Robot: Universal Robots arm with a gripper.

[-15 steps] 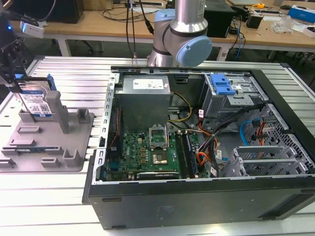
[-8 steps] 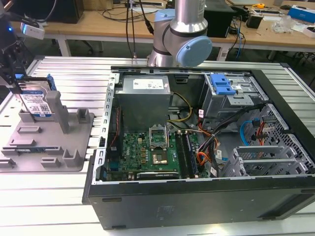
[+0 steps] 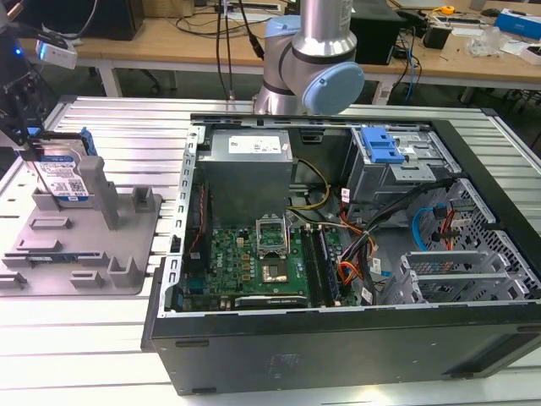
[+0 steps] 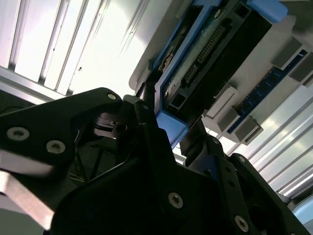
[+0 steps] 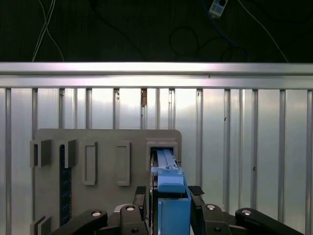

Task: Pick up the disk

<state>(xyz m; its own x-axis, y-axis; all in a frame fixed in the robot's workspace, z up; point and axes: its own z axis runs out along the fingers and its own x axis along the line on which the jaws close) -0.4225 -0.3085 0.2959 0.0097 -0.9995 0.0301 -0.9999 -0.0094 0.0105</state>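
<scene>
Slatted aluminium tabletop [image 3: 110, 338]; cluttered wooden workbenches [image 3: 169, 38] along the back

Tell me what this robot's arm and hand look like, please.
The arm is a smooth silver tube with rounded grey joints, one closed by a pale blue cap. The hand is matte black in both wrist views, built of flat linked plates dotted with silver screw heads. At the exterior view's left, a small white box sits by it.
</scene>
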